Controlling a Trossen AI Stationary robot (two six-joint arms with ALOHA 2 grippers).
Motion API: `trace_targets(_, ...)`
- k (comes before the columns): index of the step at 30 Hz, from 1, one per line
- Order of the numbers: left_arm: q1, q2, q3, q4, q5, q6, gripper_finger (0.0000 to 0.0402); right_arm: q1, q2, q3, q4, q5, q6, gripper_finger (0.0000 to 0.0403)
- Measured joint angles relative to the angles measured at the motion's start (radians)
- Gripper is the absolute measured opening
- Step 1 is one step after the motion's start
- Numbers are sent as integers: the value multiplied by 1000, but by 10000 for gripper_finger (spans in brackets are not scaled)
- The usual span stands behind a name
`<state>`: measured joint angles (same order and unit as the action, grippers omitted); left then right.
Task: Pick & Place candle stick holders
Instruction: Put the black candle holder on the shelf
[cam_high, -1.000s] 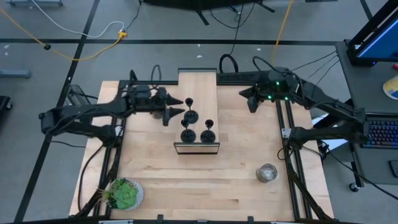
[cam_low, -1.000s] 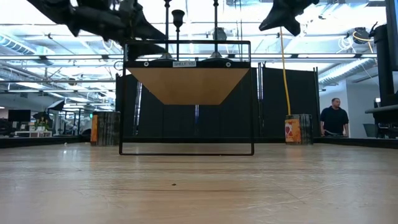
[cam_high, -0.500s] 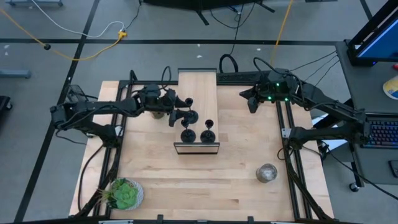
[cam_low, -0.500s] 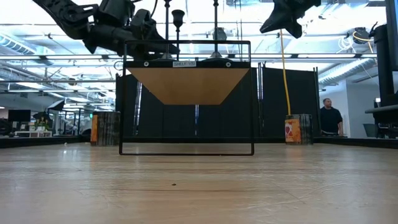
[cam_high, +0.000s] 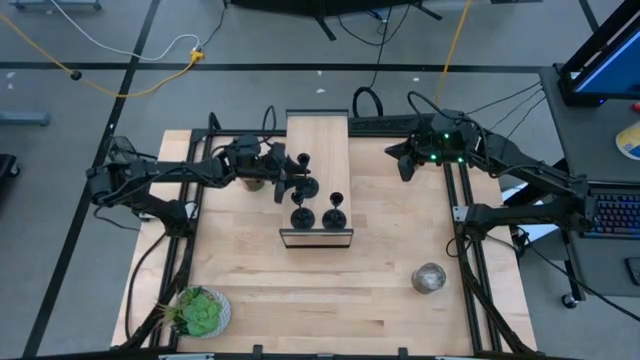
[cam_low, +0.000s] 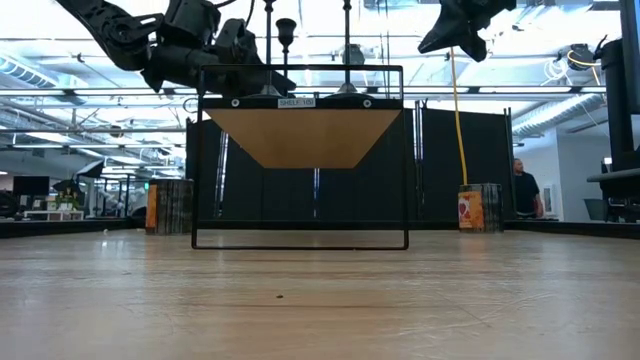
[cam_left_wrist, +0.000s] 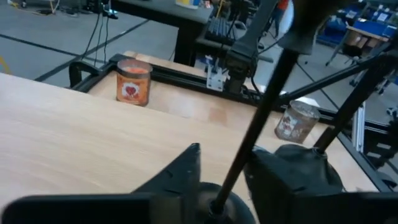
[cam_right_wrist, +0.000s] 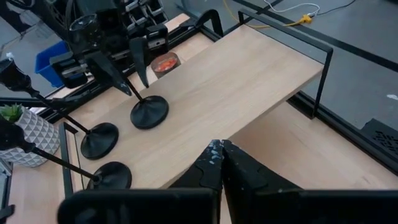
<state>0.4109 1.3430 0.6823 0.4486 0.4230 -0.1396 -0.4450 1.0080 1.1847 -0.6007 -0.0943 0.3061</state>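
The table (cam_high: 250, 290) is pale wood, smooth planks with a soft matt sheen. The raised shelf (cam_right_wrist: 236, 68) is the same light wood, framed in thin black metal rod. The candle stick holders (cam_right_wrist: 149, 111) look like matt black metal, with flat round bases and thin stems. The left claw (cam_left_wrist: 221, 180) is dark matt plastic. One jar (cam_left_wrist: 132, 81) is glossy glass with red-orange contents; the clear jar (cam_left_wrist: 296, 121) is greyish glass. The plant pot (cam_right_wrist: 30, 134) has a pale, faceted, matt surface.
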Motion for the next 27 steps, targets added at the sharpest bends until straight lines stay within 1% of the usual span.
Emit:
trace_targets(2, -1, 0, 0, 14, 3, 4, 94, 0, 0, 0, 1, 17, 0, 0)
trace_targets(8, 0, -1, 0, 30, 29, 15, 18, 0, 0, 0, 10, 19, -2, 0)
trace_targets(10, 0, -1, 0, 30, 42, 17, 14, 0, 0, 0, 10, 20, -3, 0)
trace_targets(14, -9, -1, 0, 29, 52, 17, 27, 0, 0, 0, 22, 19, -7, 0)
trace_targets(18, -29, 0, -1, 58, 59, 34, 13, 0, 0, 0, 29, 19, -9, 0)
trace_targets(21, -38, -1, -1, 113, 76, 33, 15, 0, 0, 1, 35, 19, -11, 0)
trace_targets(24, -44, 0, -1, 121, 75, 34, 22, 0, 0, 1, 44, 17, -11, 0)
trace_targets(27, -50, 1, -1, 126, 75, 42, 15, 0, 0, 1, 53, 16, -11, 0)
